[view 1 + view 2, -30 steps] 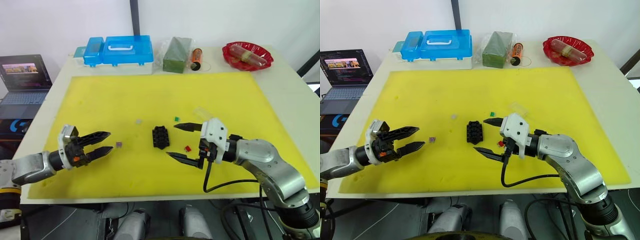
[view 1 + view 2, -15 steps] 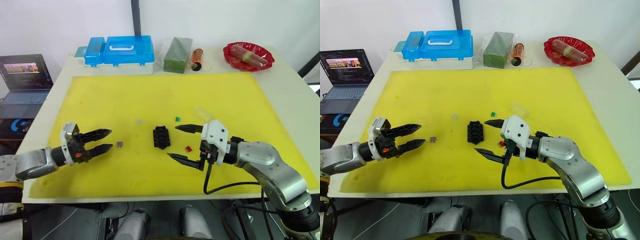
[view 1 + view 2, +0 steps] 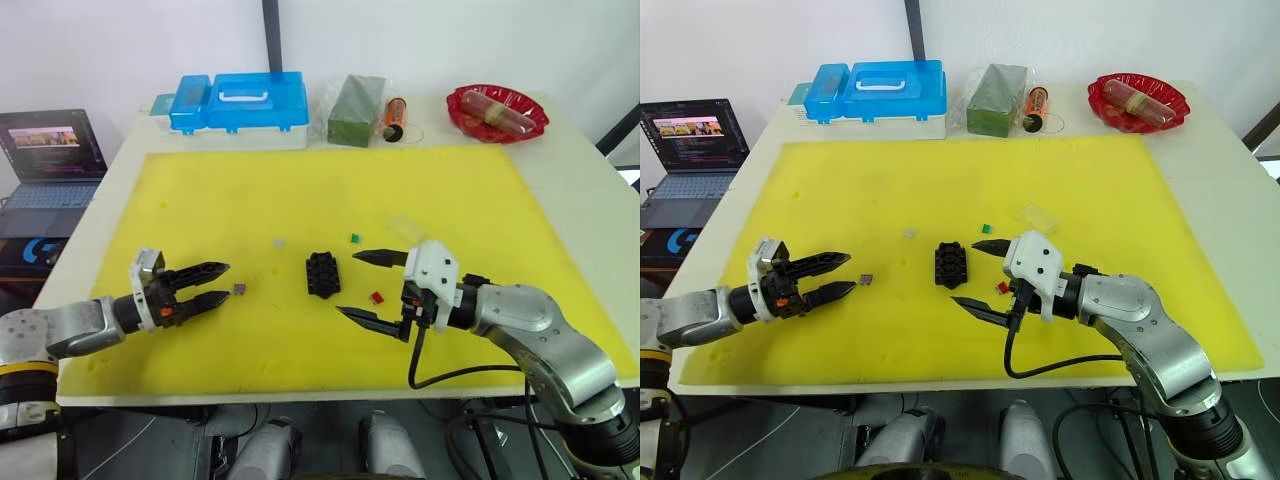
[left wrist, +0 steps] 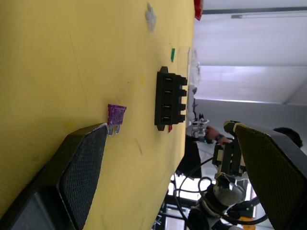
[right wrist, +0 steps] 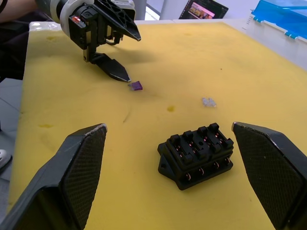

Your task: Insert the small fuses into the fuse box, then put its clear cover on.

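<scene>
The black fuse box (image 3: 321, 273) lies mid-mat on the yellow mat (image 3: 300, 190). Small fuses are scattered around it: a purple fuse (image 3: 239, 289) to its left, a pale fuse (image 3: 279, 241) behind it, a green fuse (image 3: 354, 238) and a red fuse (image 3: 377, 298) to its right. The clear cover (image 3: 405, 227) lies behind the right gripper. My left gripper (image 3: 226, 281) is open, and one fingertip is right beside the purple fuse (image 4: 116, 114). The right gripper (image 3: 348, 283) is wide open just right of the fuse box (image 5: 196, 155), its jaws either side of the red fuse.
Along the table's back edge stand a blue case with a white handle (image 3: 237, 100), a green block (image 3: 355, 108), an orange cylinder (image 3: 392, 118) and a red dish (image 3: 495, 110). A laptop (image 3: 45, 150) sits off the table's left side.
My left gripper has crept to the right, closer to the purple fuse. The right gripper has barely moved.
</scene>
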Available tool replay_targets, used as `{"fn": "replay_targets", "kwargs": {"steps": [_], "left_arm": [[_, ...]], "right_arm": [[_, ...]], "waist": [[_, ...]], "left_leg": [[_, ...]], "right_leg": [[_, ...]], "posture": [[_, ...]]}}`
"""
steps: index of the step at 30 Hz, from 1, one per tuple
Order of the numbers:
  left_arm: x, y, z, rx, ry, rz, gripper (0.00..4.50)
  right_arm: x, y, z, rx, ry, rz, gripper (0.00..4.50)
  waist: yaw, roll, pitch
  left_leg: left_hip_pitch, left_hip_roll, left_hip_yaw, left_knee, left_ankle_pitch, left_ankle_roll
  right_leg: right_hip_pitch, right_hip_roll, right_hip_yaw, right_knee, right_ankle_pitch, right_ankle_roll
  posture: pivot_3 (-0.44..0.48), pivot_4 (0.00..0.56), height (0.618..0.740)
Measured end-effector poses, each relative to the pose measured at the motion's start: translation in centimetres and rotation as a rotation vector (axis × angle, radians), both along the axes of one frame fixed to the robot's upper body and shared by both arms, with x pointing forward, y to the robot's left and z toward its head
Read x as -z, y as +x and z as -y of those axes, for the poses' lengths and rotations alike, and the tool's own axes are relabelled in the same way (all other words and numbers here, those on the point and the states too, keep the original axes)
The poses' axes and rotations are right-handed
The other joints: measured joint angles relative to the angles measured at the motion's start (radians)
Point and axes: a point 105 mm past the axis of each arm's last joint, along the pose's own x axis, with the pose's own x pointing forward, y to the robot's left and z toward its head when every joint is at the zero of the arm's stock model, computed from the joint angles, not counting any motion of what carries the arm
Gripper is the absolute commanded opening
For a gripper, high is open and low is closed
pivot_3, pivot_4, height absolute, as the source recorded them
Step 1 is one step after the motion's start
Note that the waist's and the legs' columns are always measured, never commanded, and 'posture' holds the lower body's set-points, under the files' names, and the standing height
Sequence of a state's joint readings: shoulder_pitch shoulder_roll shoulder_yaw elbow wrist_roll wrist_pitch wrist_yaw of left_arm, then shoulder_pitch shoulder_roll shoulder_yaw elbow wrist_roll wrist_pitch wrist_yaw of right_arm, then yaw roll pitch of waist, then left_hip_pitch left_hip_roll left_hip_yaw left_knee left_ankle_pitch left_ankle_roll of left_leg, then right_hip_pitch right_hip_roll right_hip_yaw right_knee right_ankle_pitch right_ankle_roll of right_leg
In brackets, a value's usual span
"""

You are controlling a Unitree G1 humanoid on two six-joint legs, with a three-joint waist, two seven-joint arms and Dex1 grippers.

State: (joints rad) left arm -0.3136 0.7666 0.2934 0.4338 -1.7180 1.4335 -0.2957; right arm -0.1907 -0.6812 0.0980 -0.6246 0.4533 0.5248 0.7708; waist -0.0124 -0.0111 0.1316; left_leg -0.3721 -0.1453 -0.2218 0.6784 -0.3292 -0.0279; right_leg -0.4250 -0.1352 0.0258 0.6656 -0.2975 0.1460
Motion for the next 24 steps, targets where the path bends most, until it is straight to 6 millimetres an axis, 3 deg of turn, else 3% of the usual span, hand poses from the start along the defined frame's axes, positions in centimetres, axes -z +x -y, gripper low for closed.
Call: {"fn": "replay_targets", "kwargs": {"steps": [24], "left_arm": [[0.6, 0.6, 1.9, 0.043, 0.008, 0.041, 4.45]], "right_arm": [[-0.3, 0.4, 0.2, 0.019, -0.009, 0.003, 4.5]], "waist": [[0.025, 0.003, -0.004]], "left_leg": [[0.0, -0.002, 0.0, 0.002, 0.0, 0.0]], "right_leg": [[0.003, -0.001, 0.0, -0.001, 0.0, 0.0]], "posture": [[0.0, 0.15, 0.74]]}}
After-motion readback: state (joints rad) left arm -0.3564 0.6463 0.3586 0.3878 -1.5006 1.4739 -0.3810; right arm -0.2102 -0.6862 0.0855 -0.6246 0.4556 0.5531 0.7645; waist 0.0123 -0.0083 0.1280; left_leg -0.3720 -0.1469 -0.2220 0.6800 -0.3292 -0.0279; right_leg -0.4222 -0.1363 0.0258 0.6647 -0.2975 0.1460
